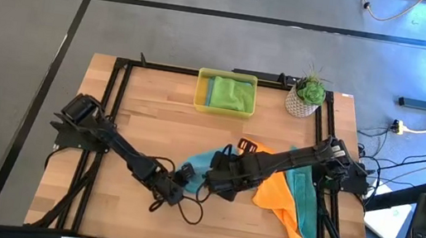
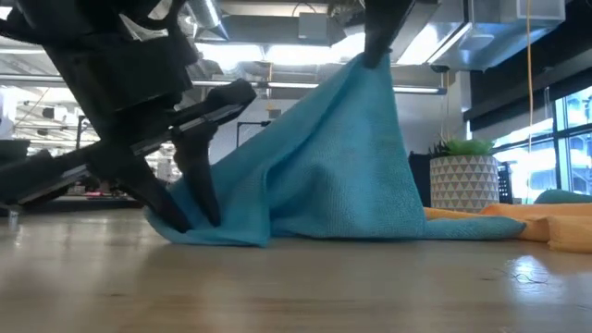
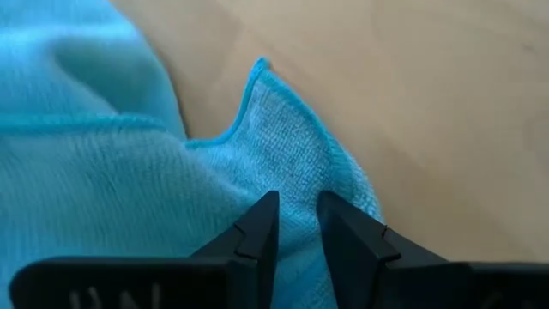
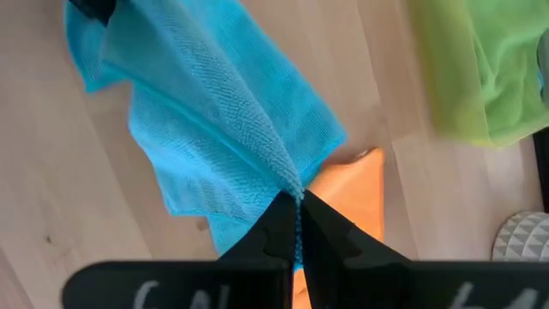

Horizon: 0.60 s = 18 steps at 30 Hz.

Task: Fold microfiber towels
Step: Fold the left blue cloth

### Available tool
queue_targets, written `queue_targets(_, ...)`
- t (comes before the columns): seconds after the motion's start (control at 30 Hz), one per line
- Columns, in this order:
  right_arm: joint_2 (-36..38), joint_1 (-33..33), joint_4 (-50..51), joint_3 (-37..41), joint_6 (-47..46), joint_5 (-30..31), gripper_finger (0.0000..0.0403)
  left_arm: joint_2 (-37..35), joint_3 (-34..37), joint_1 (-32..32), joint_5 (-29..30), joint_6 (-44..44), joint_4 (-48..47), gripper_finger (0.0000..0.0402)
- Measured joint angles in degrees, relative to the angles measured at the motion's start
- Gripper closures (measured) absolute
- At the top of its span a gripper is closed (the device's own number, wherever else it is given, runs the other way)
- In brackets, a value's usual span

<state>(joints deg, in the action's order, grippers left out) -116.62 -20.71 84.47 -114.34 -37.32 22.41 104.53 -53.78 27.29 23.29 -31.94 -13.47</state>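
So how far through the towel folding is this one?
Done: a green towel lies in the yellow tray. In hand: one teal towel, the right gripper lifting a corner, the left gripper low at the table. Left: the orange towel and another teal towel, unfolded.

Bare table [image 1: 146, 118] lies open at left; orange towel [image 1: 276, 193] and plant pot [image 1: 303, 103] crowd the right

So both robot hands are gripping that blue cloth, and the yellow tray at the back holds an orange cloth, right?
Not quite. The yellow tray holds a lime green towel, as the high view shows; the orange towel lies on the table under the right arm. Only the right hand pinches the teal towel; the left hand is part open and not gripping it.
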Motion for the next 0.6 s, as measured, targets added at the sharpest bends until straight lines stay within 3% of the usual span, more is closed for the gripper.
queue_targets(0.2, 0.0, -2.0, 0.9, 0.3, -1.6, 0.0, 0.0389, -0.3, 0.3, -1.1, 0.4, 9.0, -8.5, 0.0319)
queue_targets(0.4, 0.0, -4.9, -0.6, 0.3, -1.6, -1.3, 0.0389, -0.7, 0.7, 0.2, 1.5, 11.5, -12.3, 0.0319)
queue_targets(0.6, -0.2, -8.1, -12.4, 5.2, -1.3, -1.3, 0.0389, -1.6, 0.9, 3.8, 1.0, 12.3, -13.5, 0.0319)
